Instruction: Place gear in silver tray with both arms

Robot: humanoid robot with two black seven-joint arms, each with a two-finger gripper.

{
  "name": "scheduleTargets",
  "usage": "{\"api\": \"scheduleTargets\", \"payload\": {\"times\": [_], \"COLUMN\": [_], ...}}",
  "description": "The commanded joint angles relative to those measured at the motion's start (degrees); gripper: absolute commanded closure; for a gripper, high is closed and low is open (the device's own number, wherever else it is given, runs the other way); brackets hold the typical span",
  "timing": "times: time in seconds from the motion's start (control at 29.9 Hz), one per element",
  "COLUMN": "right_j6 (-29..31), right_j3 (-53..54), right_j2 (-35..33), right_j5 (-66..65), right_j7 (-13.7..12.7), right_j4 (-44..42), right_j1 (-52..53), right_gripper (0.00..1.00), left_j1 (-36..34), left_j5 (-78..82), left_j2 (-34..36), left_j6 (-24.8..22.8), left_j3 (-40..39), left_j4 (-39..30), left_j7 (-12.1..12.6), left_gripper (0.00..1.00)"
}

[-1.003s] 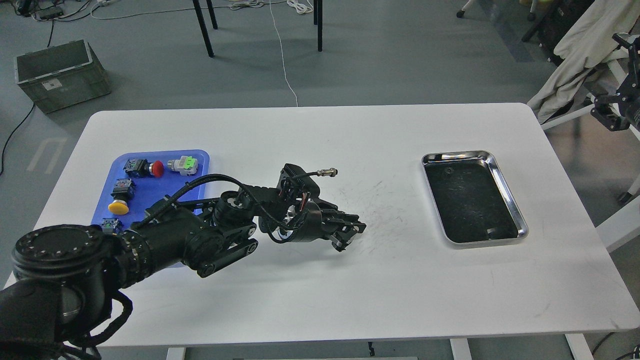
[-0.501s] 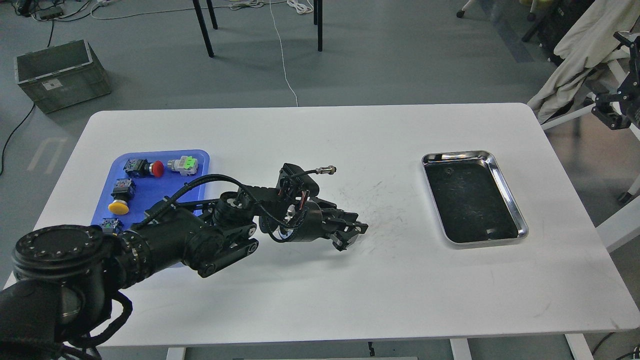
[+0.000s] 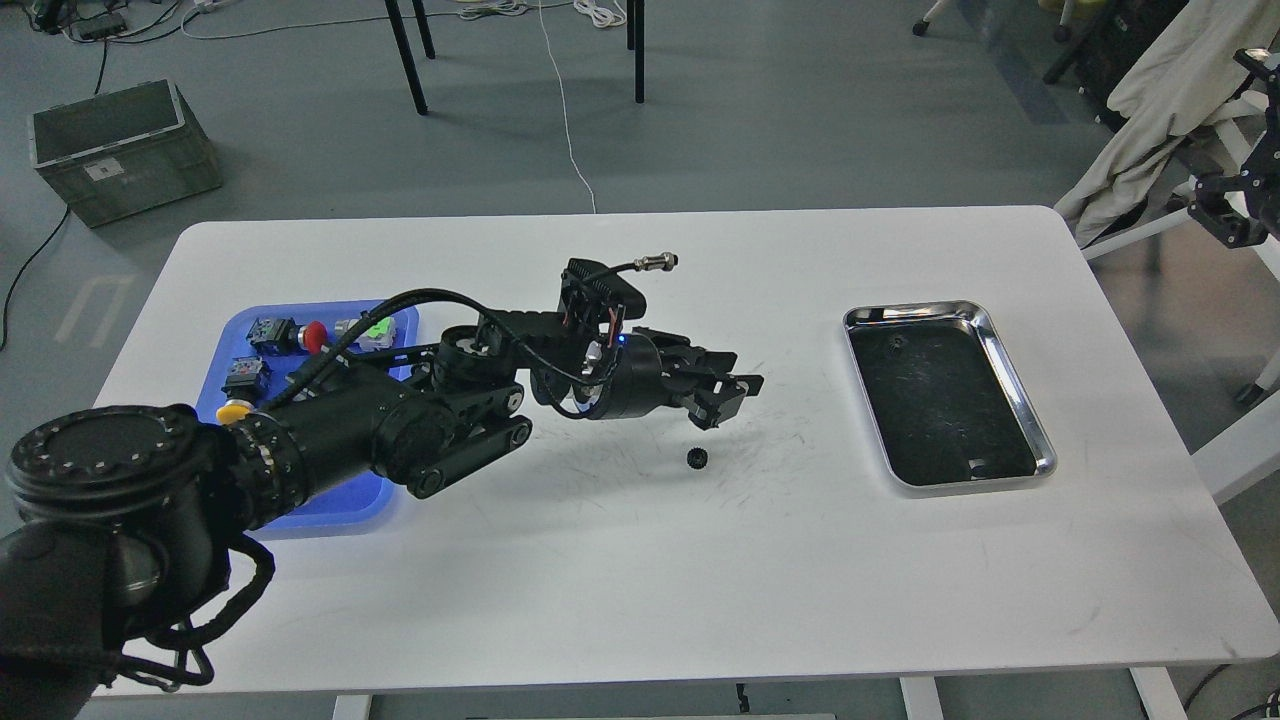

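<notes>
A small black gear (image 3: 697, 458) lies alone on the white table (image 3: 640, 590), left of the silver tray (image 3: 915, 312). The tray stands at the right of the table, its dark scratched bottom holding no gear. My left gripper (image 3: 727, 397) hangs just above and slightly right of the gear, its fingers apart and holding nothing. My right gripper (image 3: 1228, 208) is a small dark shape at the view's right edge, off the table beyond its right end; its fingers cannot be told apart.
A blue plastic tray (image 3: 320, 512) with red (image 3: 315, 336), yellow (image 3: 233, 410) and green (image 3: 376, 326) switch parts sits at the table's left, partly under my left arm. A green crate (image 3: 120, 150) and table legs stand on the floor behind.
My left gripper has risen off the table and shifted up and slightly right. The gear, hidden at its fingertips before, now lies free on the table below it.
</notes>
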Motion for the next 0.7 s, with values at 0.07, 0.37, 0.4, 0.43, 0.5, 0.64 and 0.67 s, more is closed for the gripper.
{"api": "scheduleTargets", "payload": {"times": [0.07,0.37,0.4,0.43,0.5,0.64,0.67], "right_j6": [0.17,0.17,0.25,0.34,0.52,1.66,1.92], "right_j3": [0.00,0.00,0.00,0.00,-0.09,-0.09,-0.09], "right_j2": [-0.61,-1.05,-1.05,-1.14,-1.84,-2.72,-2.72], "right_j5": [-4.35,-11.03,-12.61,-13.84,-17.18,-24.56,-26.23], "right_j7": [-0.09,-0.17,-0.17,-0.17,-0.26,-0.17,-0.09], "right_j4": [0.08,0.70,0.87,1.14,2.28,6.14,7.28], "right_j1": [2.27,3.50,3.85,4.20,4.99,6.75,7.10], "right_gripper": [0.04,0.04,0.02,0.02,0.02,0.02,0.02], "left_j1": [-4.79,-6.19,-6.19,-6.19,-6.11,-5.32,-5.14], "left_j5": [-8.32,-19.39,-20.80,-22.29,-25.97,-32.14,-32.84], "left_j2": [1.05,14.40,15.81,17.04,20.11,26.00,27.32], "left_j6": [-0.29,-0.20,-0.20,-0.20,-0.12,-0.20,-0.20], "left_j3": [0.01,-0.08,-0.08,-0.08,-0.07,0.10,0.19], "left_j4": [0.01,0.01,0.01,0.01,0.01,0.09,0.18], "left_j7": [0.00,0.00,0.00,0.00,0.00,0.00,0.00], "left_gripper": [0.52,0.44,0.43,0.41,0.38,0.29,0.27]}}
